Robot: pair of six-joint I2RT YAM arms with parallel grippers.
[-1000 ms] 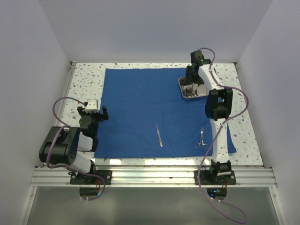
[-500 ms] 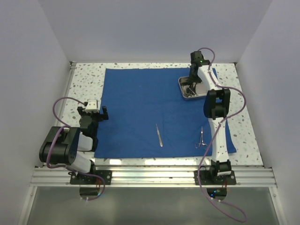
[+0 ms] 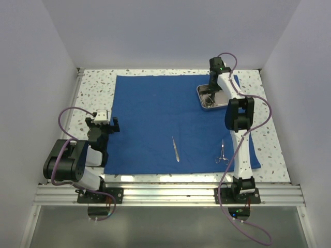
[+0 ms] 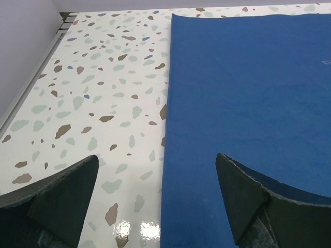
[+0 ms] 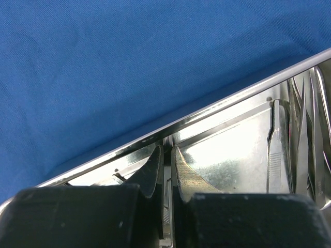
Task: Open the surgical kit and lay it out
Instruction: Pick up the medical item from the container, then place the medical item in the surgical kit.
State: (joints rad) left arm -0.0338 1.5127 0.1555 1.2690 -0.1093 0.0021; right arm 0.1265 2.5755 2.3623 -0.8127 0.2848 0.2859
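My left pincer (image 3: 102, 126) hangs low over the near left of the table (image 3: 93, 88), its jaws spread as wide as they go and holding nothing; in my left wrist view one finger is over bare speckled table and the other over the left edge of the cloth (image 4: 248, 93). That one blue cloth (image 3: 155, 113) lies flat and open across most of the table. On its near middle lies one pair of tweezers (image 3: 176, 149), and well to their right, near my right arm, one pair of ring-handled forceps (image 3: 222, 153). The one steel tray (image 3: 199, 93) sits on the far right corner of the cloth. My right pincer (image 3: 211, 94) reaches down into it, and in my right wrist view that pincer (image 5: 166, 155) is closed just inside the tray's rim (image 5: 207, 111), its fingers pinched on a thin steel instrument (image 5: 166, 206) whose kind I cannot tell. More steel pieces (image 5: 302, 129) lie in the tray, too crowded to count.
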